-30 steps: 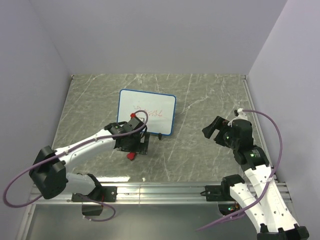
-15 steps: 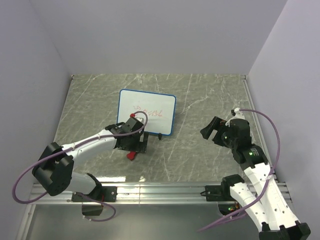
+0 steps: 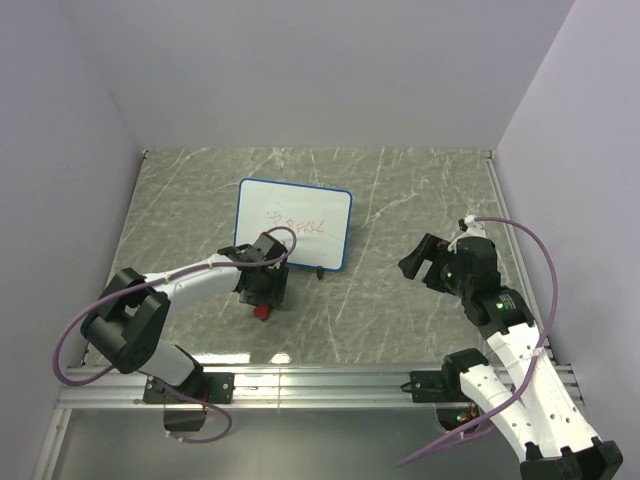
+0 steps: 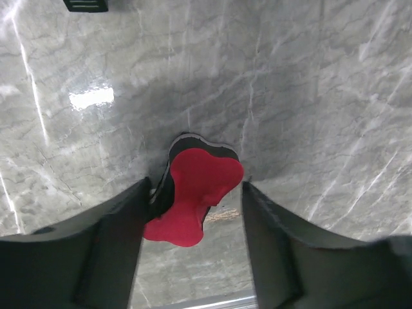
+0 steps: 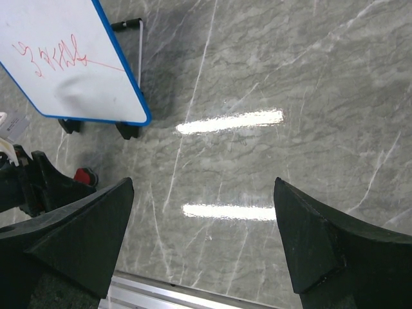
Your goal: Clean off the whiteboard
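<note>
Between the left gripper's (image 4: 197,193) jaws lay the red eraser (image 4: 205,172), flat on the table (image 3: 400,190). The jaws straddled it, close against its sides, though whether they pinched it could not be told. At 12 o'clock from the eraser, near it, stood the whiteboard (image 3: 293,222) on its black feet (image 5: 127,131), red scribbles (image 5: 55,58) across its face. Well apart, at 4 o'clock from the whiteboard, the right gripper (image 5: 203,187) hung above the table, jaws spread wide.

Top external: high at the near edge, looking down over grey marble-veined table (image 3: 400,200).
Left wrist: close above red bow-shaped eraser block (image 4: 199,187).
Right wrist: farther back, facing blue-framed white whiteboard (image 5: 71,84).
Shared: whiteboard, in top external and right wrist.
</note>
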`<state>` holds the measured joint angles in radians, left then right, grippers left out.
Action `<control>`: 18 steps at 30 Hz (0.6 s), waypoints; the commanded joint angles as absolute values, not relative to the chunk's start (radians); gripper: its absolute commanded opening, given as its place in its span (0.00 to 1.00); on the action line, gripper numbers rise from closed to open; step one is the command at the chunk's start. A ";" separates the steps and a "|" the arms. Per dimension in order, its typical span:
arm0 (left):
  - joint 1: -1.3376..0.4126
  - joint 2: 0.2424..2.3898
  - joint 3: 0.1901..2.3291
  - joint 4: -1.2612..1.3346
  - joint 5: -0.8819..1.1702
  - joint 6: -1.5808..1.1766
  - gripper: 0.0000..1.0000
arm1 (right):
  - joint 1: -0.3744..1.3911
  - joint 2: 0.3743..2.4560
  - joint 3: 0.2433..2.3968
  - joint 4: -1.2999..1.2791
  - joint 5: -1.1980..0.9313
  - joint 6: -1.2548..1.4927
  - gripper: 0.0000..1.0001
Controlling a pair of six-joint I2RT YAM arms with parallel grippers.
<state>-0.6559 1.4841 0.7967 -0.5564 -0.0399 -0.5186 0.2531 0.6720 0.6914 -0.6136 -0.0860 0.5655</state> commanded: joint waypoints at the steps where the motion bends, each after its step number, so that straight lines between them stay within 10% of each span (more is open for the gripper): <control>1: -0.655 1.476 0.792 -0.538 -0.014 -0.540 0.62 | 0.264 0.673 0.689 -0.569 -0.066 0.548 0.96; 11: -0.655 1.517 0.810 -0.566 -0.015 -0.563 0.00 | 0.278 0.693 0.686 -0.555 -0.060 0.545 0.96; 18: -0.657 1.415 0.969 -0.687 -0.171 -0.590 0.00 | 0.278 0.796 0.793 -0.519 -0.126 0.525 0.96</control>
